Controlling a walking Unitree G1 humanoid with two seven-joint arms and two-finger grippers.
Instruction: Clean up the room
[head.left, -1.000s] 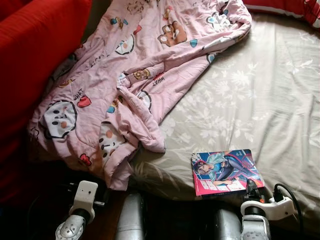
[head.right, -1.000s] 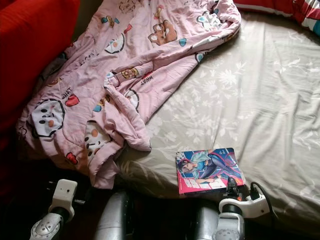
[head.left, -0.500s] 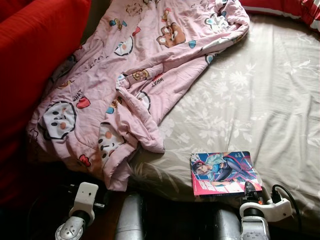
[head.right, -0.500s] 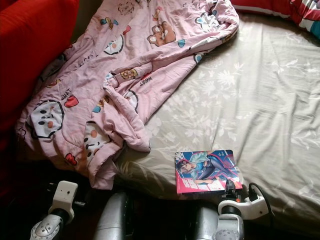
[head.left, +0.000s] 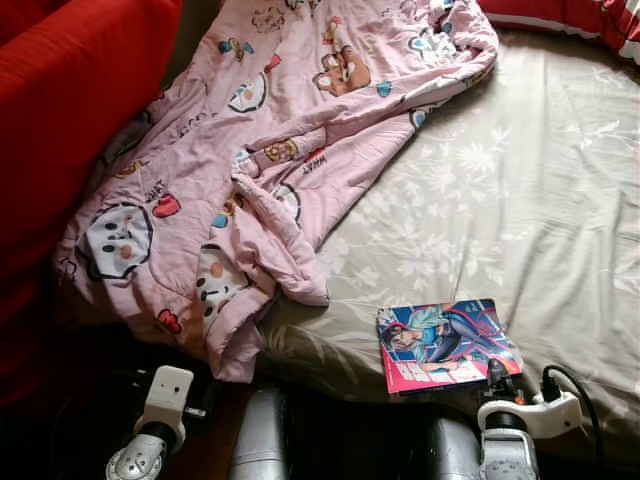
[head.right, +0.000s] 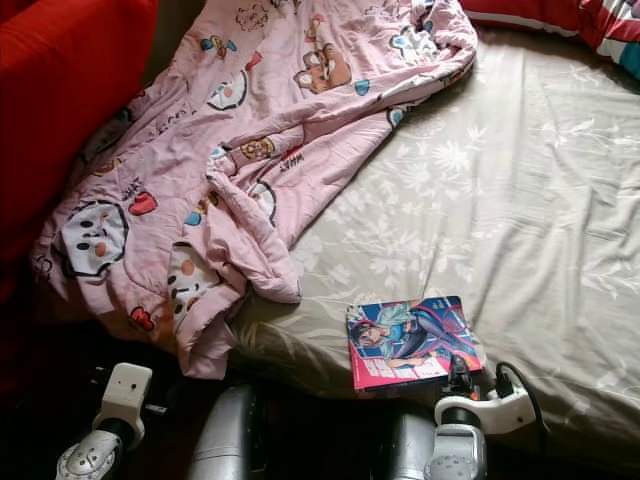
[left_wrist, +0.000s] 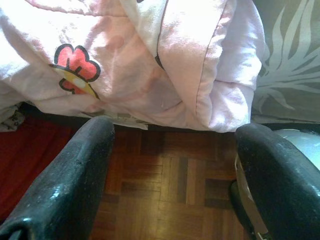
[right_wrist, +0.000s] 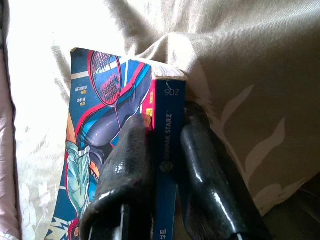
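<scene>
Risk: the right gripper (right_wrist: 165, 165) has its two black fingers closed on the spine edge of the comic book (head.left: 445, 343) only, so in my judgement the thick paperback volume could sag, pivot or slip free when lifted, or drag on the soft grey bedsheet (head.left: 540, 200). The book lies flat at the near edge of the bed, at about 5 o'clock in the head view, well apart from the rumpled pink blanket (head.left: 250, 170) at 10 o'clock. It has a glossy illustrated cover and a blue spine; the left gripper (left_wrist: 170, 175) hangs wide open and empty over the wooden floor (left_wrist: 165, 170).
</scene>
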